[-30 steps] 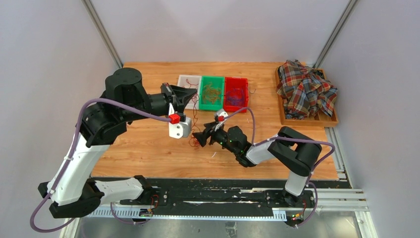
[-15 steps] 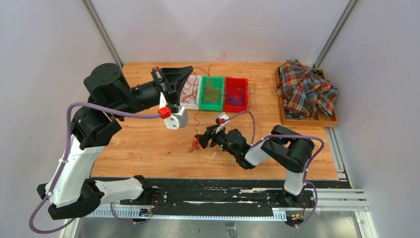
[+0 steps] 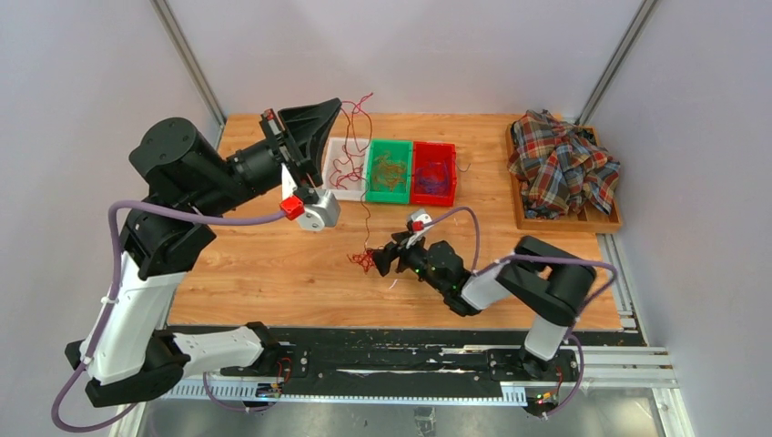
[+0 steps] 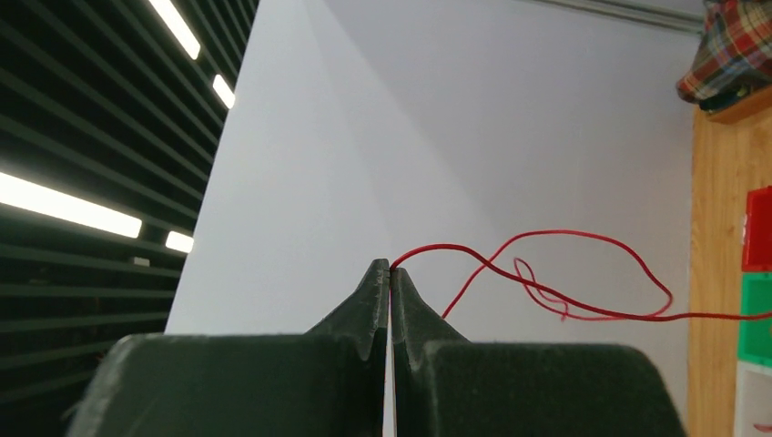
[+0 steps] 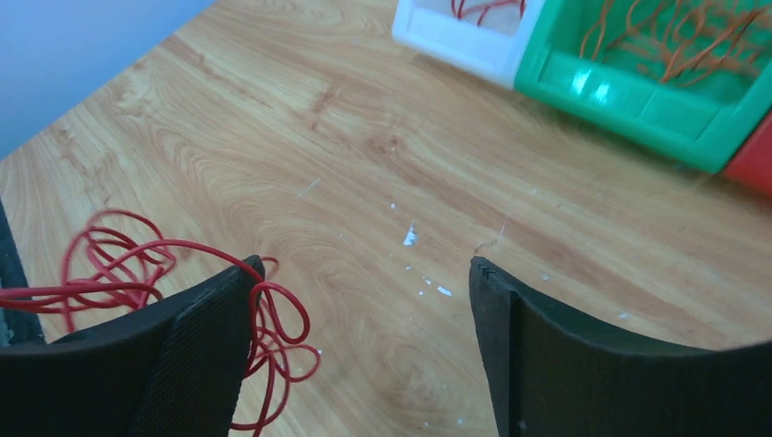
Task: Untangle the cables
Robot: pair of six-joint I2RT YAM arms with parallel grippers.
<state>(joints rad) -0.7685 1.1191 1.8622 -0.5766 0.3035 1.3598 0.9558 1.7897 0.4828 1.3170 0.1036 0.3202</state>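
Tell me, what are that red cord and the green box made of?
The red cord is thin and springy, keeping loose loops: probably plastic-coated wire, smooth-skinned. The green box looks like glossy moulded plastic, given bright highlights on its wall.

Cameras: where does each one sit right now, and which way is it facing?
Top external: above and behind the robot, looking down on the table; the left arm and right arm show.
Left wrist: on the raised left hand, facing the wall; the hand is shut on a red cable.
Right wrist: low over the table, facing the green bin; the open right hand shows.
Shared: top and right wrist both see the red bunch.
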